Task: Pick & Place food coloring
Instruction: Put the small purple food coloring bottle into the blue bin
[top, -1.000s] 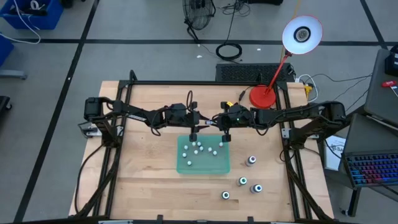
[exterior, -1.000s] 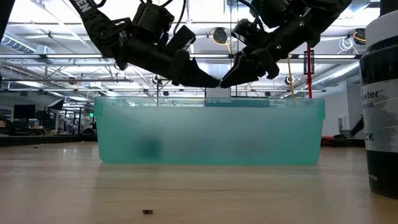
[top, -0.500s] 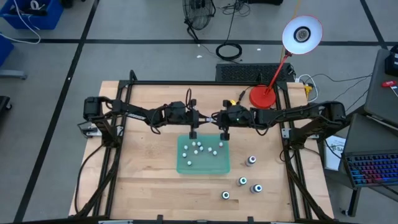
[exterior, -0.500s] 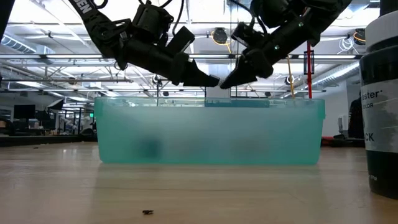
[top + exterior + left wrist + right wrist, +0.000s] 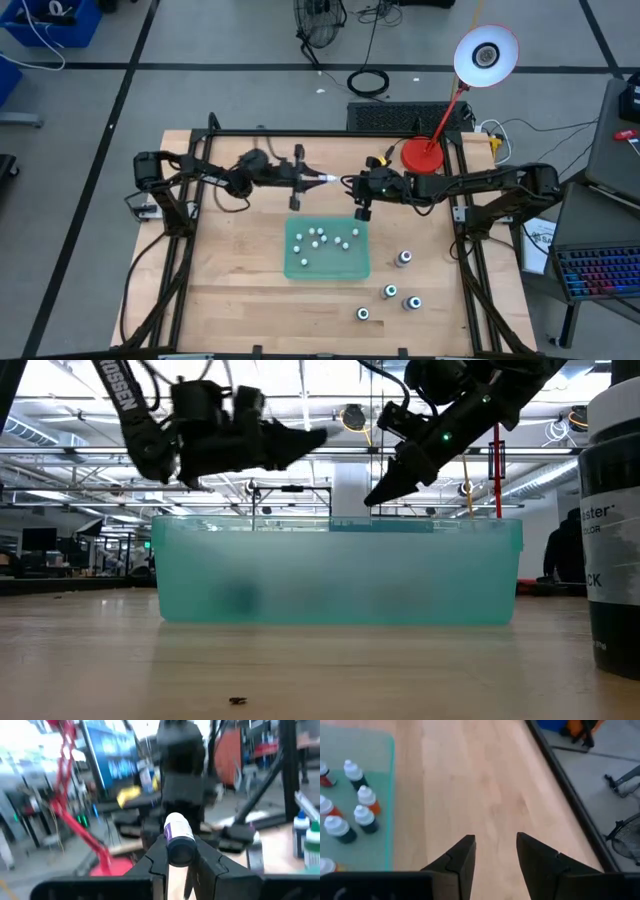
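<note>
Left gripper (image 5: 322, 178) swung up from the translucent green tray (image 5: 327, 264), clamping a small white-capped purple-labelled bottle (image 5: 178, 839) lying horizontally; right gripper (image 5: 361, 212) empty, parted, nearby.

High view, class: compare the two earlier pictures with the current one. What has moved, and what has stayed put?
The left gripper has drawn back from the green tray toward its own side and swung level, shut on a small bottle with a purple label. The right gripper stays at the tray's far edge, empty, its jaws now apart. The tray, the bottles in it and the four bottles beside it have not moved.
</note>
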You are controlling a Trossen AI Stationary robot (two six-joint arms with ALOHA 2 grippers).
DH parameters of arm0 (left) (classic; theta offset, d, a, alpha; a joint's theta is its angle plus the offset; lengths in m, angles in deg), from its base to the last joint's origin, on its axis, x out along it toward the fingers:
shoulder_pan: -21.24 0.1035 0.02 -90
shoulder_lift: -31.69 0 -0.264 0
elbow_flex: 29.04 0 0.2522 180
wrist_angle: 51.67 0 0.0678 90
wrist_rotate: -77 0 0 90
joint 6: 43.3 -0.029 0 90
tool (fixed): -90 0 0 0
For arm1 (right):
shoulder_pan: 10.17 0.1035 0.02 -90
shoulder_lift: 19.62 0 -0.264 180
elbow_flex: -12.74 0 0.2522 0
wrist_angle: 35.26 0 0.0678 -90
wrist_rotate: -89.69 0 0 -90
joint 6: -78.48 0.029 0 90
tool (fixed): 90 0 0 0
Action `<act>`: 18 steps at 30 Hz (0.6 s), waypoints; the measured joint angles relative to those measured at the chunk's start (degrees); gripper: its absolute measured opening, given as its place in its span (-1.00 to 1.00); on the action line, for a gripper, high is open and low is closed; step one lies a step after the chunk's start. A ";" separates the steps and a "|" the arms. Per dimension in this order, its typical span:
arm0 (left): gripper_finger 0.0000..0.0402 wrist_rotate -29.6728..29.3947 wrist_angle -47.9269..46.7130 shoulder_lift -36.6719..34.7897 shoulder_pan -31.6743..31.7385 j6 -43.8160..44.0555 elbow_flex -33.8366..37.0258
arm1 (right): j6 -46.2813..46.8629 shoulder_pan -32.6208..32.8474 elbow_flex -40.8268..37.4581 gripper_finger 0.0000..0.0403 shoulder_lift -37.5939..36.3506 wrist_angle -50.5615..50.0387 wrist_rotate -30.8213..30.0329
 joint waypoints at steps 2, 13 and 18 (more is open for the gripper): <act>-0.74 1.00 6.89 0.00 0.30 0.89 2.53 | -0.98 -0.40 0.00 -0.36 0.19 3.14 0.04; -0.74 1.21 14.64 0.00 -0.20 3.73 6.56 | -3.96 -0.89 -2.05 -0.36 5.28 41.76 11.09; -0.74 1.24 13.91 0.00 -0.09 3.81 7.08 | -3.84 -0.88 -2.08 -0.36 6.70 42.31 12.31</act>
